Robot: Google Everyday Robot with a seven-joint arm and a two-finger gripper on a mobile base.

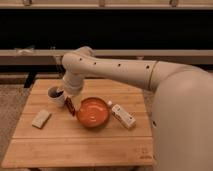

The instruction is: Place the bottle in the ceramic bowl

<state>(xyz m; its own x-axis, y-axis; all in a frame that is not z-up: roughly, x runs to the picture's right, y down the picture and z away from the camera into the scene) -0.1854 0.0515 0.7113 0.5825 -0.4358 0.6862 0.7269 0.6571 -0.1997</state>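
The reach is not yet made: the bottle (122, 116) lies just right of the bowl (93, 113) at centre frame, while the gripper (69, 99), released or clenched I cannot tell, hangs left of the bowl and must cross over.

From where I stand, nothing here can be read. The bottle (123, 116) lies on its side just right of the ceramic bowl (93, 112). It carries a pale label, but the marks on it are only faint smudges of colour, not letters or numbers I can make out. A small faint mark (145, 154) sits at the near right corner of the wooden table (80, 145), too dim to say what it is. The gripper (68, 100), down between the white mug (56, 95) and the bowl, shows no legible lettering.
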